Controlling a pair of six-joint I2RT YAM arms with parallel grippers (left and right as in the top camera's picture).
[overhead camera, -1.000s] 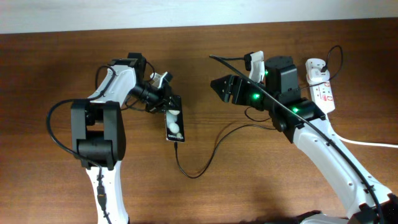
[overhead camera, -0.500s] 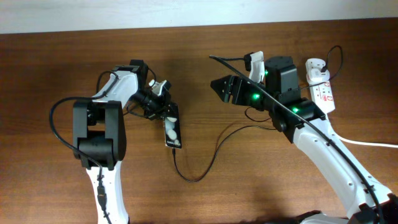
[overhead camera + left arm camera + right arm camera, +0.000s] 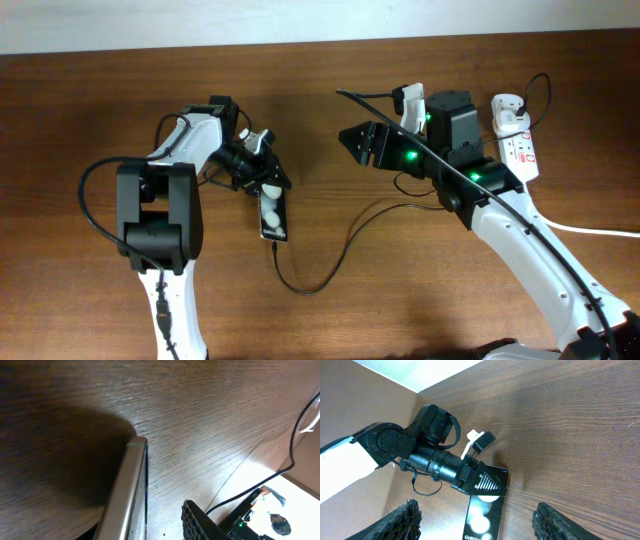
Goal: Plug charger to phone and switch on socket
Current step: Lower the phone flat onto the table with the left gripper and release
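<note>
Prob. stiff, slick: pinch phone by long edges. Left pincer part open; note right pincer spread.

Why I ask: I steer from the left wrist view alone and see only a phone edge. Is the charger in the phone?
Observer: Overhead, the charger cable runs up to the phone at the end nearest the robot bases. It is too small to tell whether it is fully seated.
Operator: Where is my claw?
Observer: The left claw sits at the phone's far end. I cannot tell whether it is gripping.
Operator: And the other arm?
Observer: The right claw is open and empty. The socket lies off to its right, untouched.
</note>
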